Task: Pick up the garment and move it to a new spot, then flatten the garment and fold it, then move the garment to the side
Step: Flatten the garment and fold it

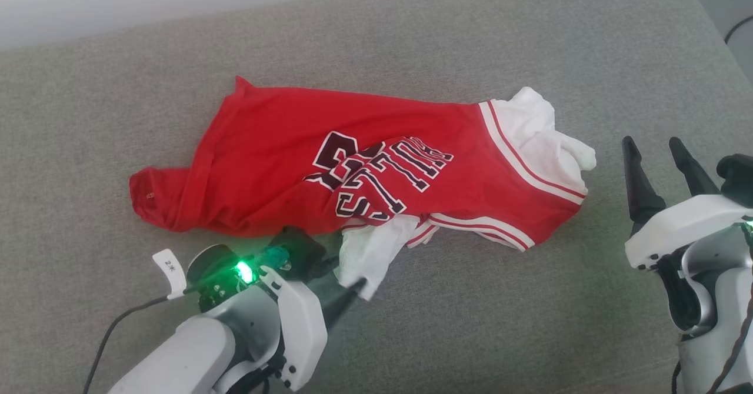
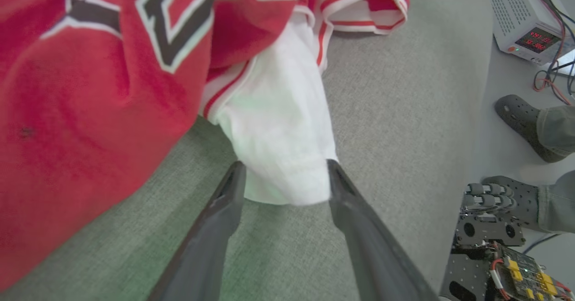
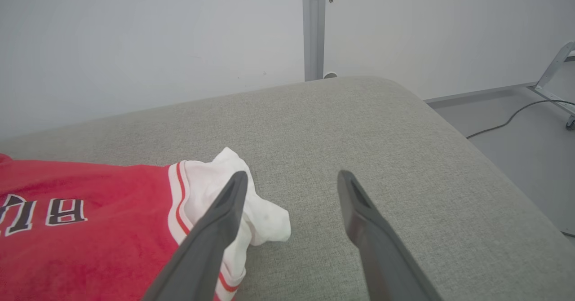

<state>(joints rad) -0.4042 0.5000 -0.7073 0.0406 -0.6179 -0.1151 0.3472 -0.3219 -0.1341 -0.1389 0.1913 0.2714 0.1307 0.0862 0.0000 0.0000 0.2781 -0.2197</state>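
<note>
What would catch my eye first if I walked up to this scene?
The bright red shirt with dark block letters, lying crumpled in the middle of the grey cushion. Next, the left gripper at its near edge, dark fingers open on either side of a white sleeve, a green light glowing on its wrist. The right gripper stands open off to the right, clear of the cloth.

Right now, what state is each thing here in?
Shirt: rumpled, not folded, lying on the grey cushion.
Left fingers: open, one on each side of the white sleeve end.
Right fingers: open, nothing between them.
Power box: switched on, red digits lit.
</note>
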